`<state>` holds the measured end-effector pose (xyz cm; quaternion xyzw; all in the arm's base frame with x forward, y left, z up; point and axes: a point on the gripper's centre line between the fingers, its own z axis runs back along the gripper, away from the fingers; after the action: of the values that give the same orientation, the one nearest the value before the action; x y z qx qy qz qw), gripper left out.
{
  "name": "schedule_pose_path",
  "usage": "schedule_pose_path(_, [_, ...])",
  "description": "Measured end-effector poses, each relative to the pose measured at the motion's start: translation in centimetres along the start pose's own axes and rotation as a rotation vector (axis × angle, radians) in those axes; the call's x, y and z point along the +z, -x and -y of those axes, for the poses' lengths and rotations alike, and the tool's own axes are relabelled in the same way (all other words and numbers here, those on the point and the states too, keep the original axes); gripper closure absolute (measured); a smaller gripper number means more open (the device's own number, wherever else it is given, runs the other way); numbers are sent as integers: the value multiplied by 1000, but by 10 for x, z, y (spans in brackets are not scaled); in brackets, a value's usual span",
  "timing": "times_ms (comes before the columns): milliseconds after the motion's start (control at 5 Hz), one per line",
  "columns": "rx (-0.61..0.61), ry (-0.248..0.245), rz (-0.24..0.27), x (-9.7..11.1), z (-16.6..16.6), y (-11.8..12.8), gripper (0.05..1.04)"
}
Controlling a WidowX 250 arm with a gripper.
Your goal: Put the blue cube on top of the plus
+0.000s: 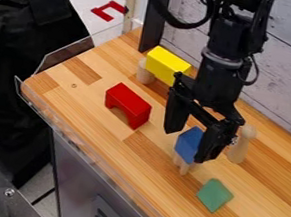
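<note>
Camera view first: I have the claw (186, 146) hanging down over the right-hand part of the wooden worktop (82, 97), its two fingers spread apart. The blue cube (188, 144) sits low between the fingertips as I see them. One finger, towards the right of the picture, overlaps the cube's edge, and I can't tell from this angle whether it touches. Towards the left of the picture, a gap shows between the cube and the other finger.

Below the cube I see the stubby ends of a pale wooden piece (184, 168); the cube looks to be resting on top of it. The cube covers so much of that piece that I can't make out its full shape, so I won't swear it's the plus.

Just beside the claw, on the right, a pale rounded peg (239, 149) stands upright. The green block (214, 195) lies nearer the camera than the cube, a little to the right and apart from it. Over on the left I've got the red arch (128, 104), well apart from the cube, and behind it the yellow block (167, 64) near a pale wooden cylinder (145, 72). White-washed boards (283, 78) rise behind the worktop.
</note>
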<state>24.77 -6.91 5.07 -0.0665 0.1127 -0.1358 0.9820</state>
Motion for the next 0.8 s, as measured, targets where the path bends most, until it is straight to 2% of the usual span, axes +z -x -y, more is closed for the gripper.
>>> schedule_pose_path(200, [5,4,-36,-9,-1,3,85])
schedule_pose_path(400, [11,-5,-47,-10,-5,8,85])
schedule_pose_path(600, [27,-24,-27,0,-7,16,86])
schedule_pose_path(800, [48,-67,-3,14,-10,25,85])
